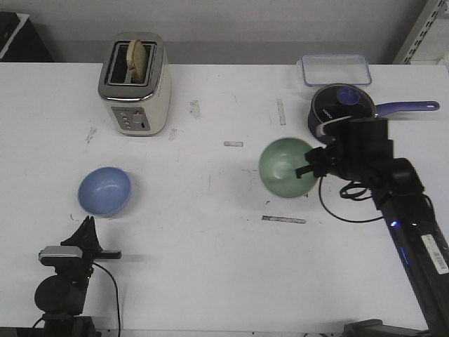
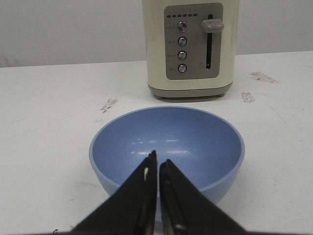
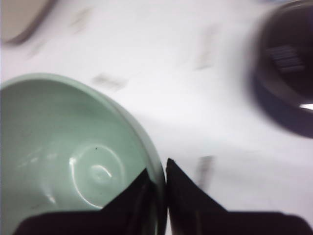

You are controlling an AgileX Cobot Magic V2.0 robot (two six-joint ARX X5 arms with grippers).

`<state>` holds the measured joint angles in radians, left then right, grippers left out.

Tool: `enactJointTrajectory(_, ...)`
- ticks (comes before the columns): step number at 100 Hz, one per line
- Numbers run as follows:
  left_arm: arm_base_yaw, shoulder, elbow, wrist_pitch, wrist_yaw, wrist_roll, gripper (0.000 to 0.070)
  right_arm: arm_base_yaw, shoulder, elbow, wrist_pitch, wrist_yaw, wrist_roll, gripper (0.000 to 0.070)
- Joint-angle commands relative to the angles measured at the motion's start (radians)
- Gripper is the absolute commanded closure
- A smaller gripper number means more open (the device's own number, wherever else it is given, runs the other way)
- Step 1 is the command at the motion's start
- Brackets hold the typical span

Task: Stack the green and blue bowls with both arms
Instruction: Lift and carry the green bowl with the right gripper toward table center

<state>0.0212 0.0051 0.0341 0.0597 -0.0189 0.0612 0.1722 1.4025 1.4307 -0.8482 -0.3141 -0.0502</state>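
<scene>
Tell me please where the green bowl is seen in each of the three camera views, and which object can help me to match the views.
Front view: the green bowl is right of centre, its rim pinched by the right gripper.
Left wrist view: not in it; only the blue bowl and the toaster show.
Right wrist view: the green bowl fills the lower left, rim between the fingers.
Shared landmark: the dark saucepan beside the bowl, front and right wrist views.

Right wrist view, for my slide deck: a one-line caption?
Right end effector pinching the green bowl by its rim, dark saucepan blurred beyond.
</scene>
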Motion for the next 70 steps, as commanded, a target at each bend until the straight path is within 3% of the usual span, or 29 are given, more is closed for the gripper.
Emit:
enactJointTrajectory(1, -0.001, -0.002, -0.021, 0.014, 0.003, -0.002, 0.0698, 0.098, 0.038, 0.006, 0.006, -0.006, 0.027, 0.0700)
enactJointTrajectory(33, -0.001, -0.002, -0.021, 0.013, 0.003, -0.002, 0.0698, 0.379, 0.196, -0.023, 0.019, 0.000, 0.024, 0.0700)
enactJointTrajectory(70, -0.001, -0.002, -0.021, 0.013, 0.003, -0.002, 0.0698, 0.469, 0.327, -0.092, 0.119, 0.022, -0.004, 0.0700)
